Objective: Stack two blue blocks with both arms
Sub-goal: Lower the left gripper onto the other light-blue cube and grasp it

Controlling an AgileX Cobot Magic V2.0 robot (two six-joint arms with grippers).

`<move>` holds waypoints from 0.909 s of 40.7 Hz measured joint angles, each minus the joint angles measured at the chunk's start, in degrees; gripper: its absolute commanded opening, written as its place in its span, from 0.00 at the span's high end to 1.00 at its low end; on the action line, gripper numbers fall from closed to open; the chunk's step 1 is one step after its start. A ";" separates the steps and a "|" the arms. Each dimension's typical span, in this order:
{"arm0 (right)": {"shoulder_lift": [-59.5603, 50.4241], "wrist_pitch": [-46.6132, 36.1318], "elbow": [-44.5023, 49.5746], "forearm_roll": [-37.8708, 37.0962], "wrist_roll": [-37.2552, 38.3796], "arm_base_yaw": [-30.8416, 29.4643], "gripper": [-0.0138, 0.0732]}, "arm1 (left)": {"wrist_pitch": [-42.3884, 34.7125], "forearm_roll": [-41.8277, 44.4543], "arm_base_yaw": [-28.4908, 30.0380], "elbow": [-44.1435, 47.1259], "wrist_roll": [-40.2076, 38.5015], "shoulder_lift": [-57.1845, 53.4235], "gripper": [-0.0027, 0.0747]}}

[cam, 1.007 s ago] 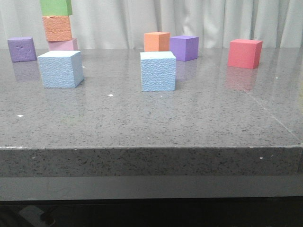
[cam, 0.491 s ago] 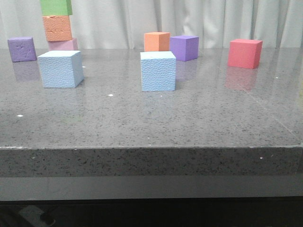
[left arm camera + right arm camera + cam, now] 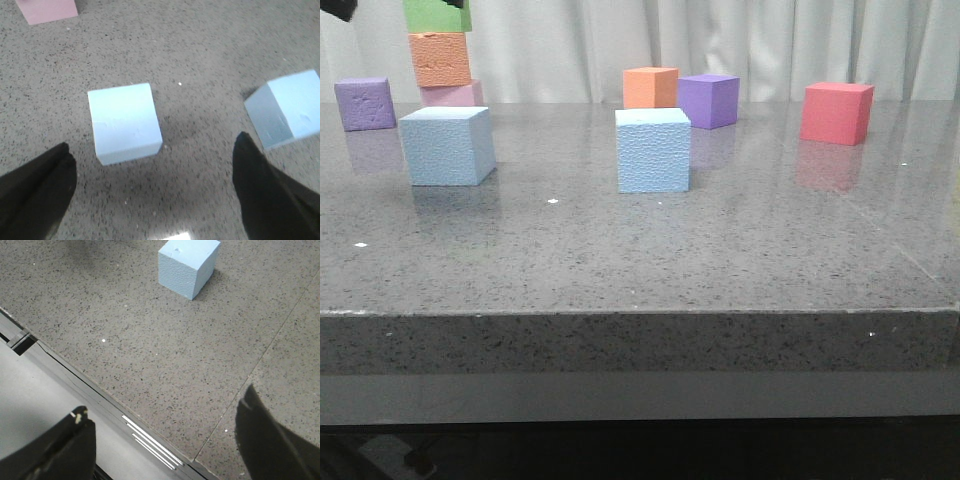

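Two pale blue blocks stand apart on the grey table: one at the left [image 3: 447,146] and one in the middle [image 3: 653,150]. My left gripper [image 3: 153,142] is open and empty, high above the left blue block [image 3: 125,122]. The other blue block [image 3: 285,107] lies off to one side of it. Only dark bits of this gripper [image 3: 335,8] show at the front view's top left corner. My right gripper [image 3: 165,399] is open and empty over the table's front edge [image 3: 150,440]. A blue block [image 3: 189,267] lies well ahead of it. The right gripper is outside the front view.
A stack of pink [image 3: 452,95], orange [image 3: 441,58] and green [image 3: 437,14] cubes stands behind the left blue block. A purple cube [image 3: 364,103] is at the far left. An orange cube [image 3: 651,87], a purple cube [image 3: 709,100] and a red cube [image 3: 837,112] stand at the back.
Dark parts of my left gripper have come into the top left corner of the front view. The blocks have not moved.
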 measured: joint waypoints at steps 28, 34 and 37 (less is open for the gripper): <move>0.00 0.00 0.00 0.03 0.00 0.00 0.17 | 4.06 7.69 0.00 -10.34 -9.57 19.79 0.16; 0.00 0.00 0.00 0.13 0.00 0.00 0.17 | 3.85 7.69 0.00 -10.34 -9.71 21.91 0.17; 0.00 0.00 0.00 0.13 0.00 0.00 0.17 | 3.44 7.69 0.00 -10.34 -9.71 22.53 0.17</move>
